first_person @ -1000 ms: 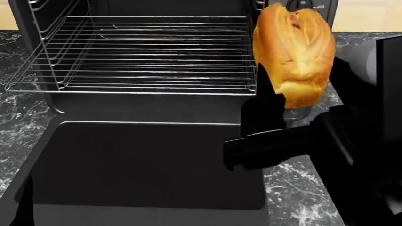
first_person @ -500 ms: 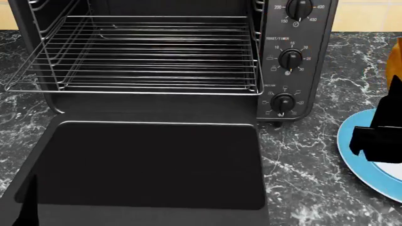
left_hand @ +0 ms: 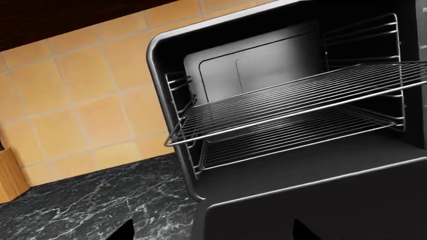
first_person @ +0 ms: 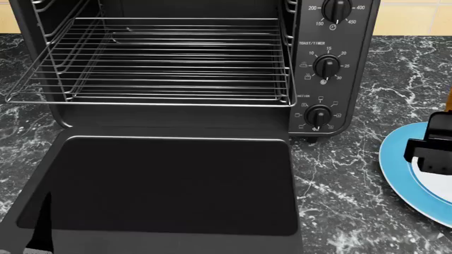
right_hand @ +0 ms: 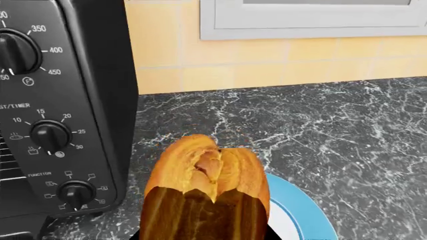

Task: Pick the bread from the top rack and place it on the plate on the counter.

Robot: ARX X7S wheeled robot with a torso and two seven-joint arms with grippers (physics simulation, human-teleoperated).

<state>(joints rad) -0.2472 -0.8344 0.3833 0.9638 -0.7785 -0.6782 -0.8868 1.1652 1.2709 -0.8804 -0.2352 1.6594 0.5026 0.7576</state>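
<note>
the counter [first_person: 353, 211] spreads black-grey with white veining across the head view, and a tan tiled wall rises behind it in both wrist views. on it stands the black oven [first_person: 177, 63] with its door [first_person: 162, 185] folded down flat toward the robot and three knobs stacked on its control panel [first_person: 328, 66]. inside the cavity the top rack [first_person: 155, 58] sits pulled partway forward, a second rack [left_hand: 293, 137] showing beneath it in the left wrist view.

the plate [first_person: 399, 169] lies on the counter just right of the oven, its blue rim and white centre cut by the head view's right edge. the right gripper [first_person: 432, 151] hangs over the plate as a dark block. the bread [right_hand: 207, 190] fills the lower middle of the right wrist view, standing on end above the plate's [right_hand: 303, 215] rim and close against the camera; the right pincer appears clamped on it, though its fingers are hidden behind the loaf.

the left gripper [left_hand: 210, 232] shows only two dark fingertips spread well apart, holding nothing. a wooden block [left_hand: 10, 175] stands at the wall.
</note>
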